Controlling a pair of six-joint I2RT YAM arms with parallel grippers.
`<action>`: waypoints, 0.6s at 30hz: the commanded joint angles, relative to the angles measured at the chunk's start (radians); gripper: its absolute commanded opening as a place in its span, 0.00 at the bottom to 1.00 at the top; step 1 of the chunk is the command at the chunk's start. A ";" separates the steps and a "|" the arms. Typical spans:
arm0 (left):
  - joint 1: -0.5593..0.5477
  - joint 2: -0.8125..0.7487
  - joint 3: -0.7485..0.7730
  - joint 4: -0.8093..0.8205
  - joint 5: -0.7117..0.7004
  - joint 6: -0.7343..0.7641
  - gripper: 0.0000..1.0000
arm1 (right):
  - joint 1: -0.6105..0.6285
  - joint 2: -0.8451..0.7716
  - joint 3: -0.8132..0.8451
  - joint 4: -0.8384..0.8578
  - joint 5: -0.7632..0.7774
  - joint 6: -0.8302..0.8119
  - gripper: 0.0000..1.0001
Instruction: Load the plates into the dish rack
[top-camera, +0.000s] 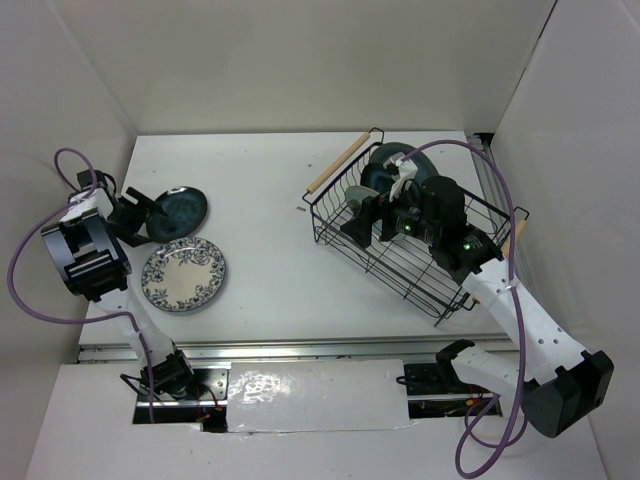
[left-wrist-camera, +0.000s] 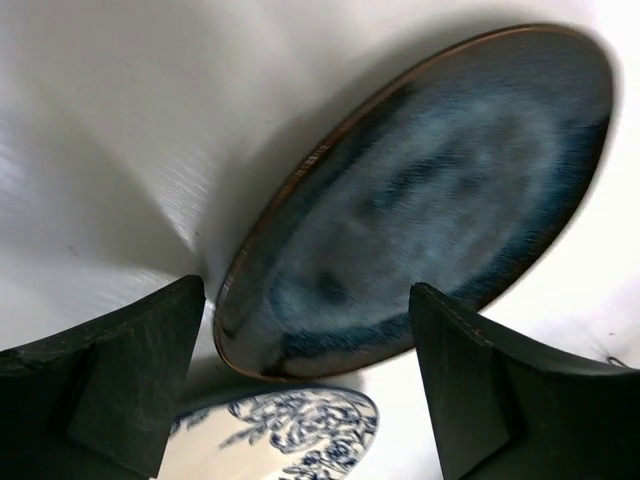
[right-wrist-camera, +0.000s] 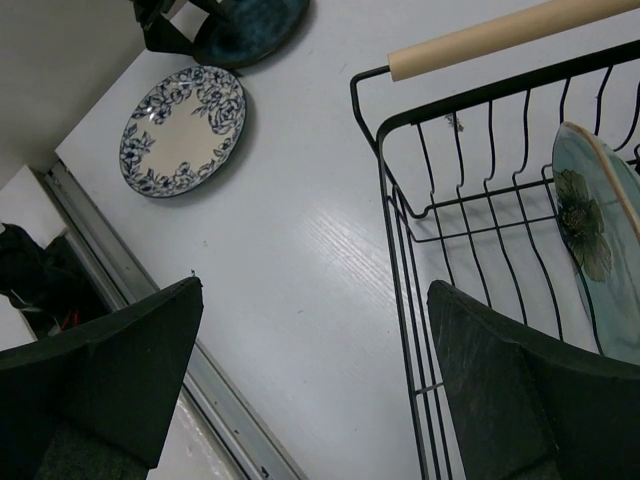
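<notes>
White table (top-camera: 260, 200), white walls around. My left gripper (left-wrist-camera: 308, 300) spread wide, low over navy plate (left-wrist-camera: 430, 200), one finger each side of near rim; contact unclear. Blue floral plate (top-camera: 183, 275) flat just beside it. My right gripper (right-wrist-camera: 315, 290) spread, empty, at dish rack (right-wrist-camera: 385, 200) corner; mint flower plate (right-wrist-camera: 595, 240) on edge inside.

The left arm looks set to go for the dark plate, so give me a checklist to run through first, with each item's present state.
1. Left gripper open: ok.
2. Dark navy plate gripped: not ok, it lies just ahead of the jaws, ungripped.
3. Navy plate free of the floral plate: cannot tell, their edges meet in the left wrist view.
4. Right gripper open and empty: ok.
5. Dish rack has bare slots beside the mint plate: ok.
</notes>
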 joint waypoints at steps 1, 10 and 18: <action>0.013 0.050 -0.051 0.087 0.014 0.036 0.94 | -0.008 -0.010 0.004 -0.020 -0.022 -0.003 1.00; 0.015 0.065 -0.091 0.164 0.107 0.027 0.73 | -0.014 0.013 0.024 -0.020 -0.050 0.005 1.00; 0.013 0.042 -0.089 0.179 0.181 0.026 0.00 | -0.014 0.027 0.032 -0.011 -0.059 0.015 1.00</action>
